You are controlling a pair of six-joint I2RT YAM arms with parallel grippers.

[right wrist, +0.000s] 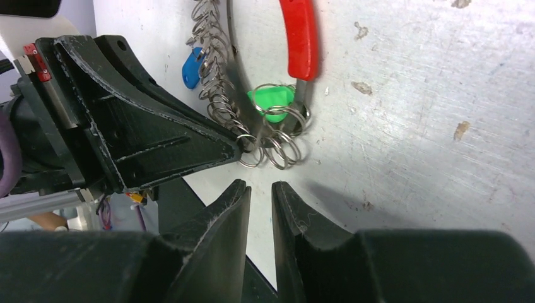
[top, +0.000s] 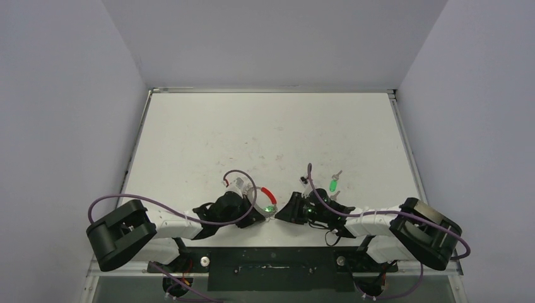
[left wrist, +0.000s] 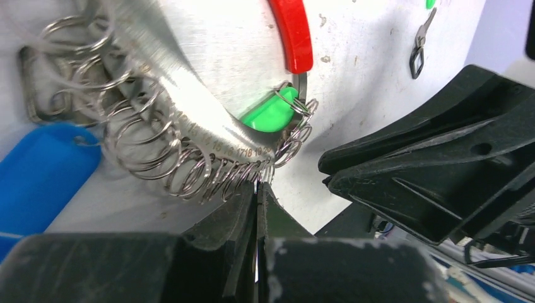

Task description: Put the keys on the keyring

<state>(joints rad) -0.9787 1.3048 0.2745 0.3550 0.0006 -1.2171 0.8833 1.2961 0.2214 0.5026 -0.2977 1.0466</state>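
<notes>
Keyring (left wrist: 189, 170) lies flat on the white surface (top: 265, 132), close to the arm bases and between the two wrists. The landmark is its red section (top: 268, 191), which forms the loop's right-hand arc in the top view. The rest of the silvery coil curves away to the left of it.

Green key (left wrist: 270, 115): its head is caught in the coil loops just under the red section's lower end, nearly touching it. The shaft is hidden, so I cannot tell which way it points.

Blue key (right wrist: 191, 69): further round the coil from the red section, past the green head. Only the plastic head shows.

Loose green key (top: 332, 185): on the surface, well right of the red section. Its long axis is tilted, with the head toward the arms and the silver shaft pointing away and slightly right.

Left gripper (left wrist: 257, 189): fingers pressed together with no gap showing, pinching the coil a few loops beyond the green head from the red section (its tip meets the wire in the right wrist view too).

Right gripper (right wrist: 258, 189): fingers a narrow slot apart with nothing between them. It sits near the red section, just short of the coil and not touching it.
</notes>
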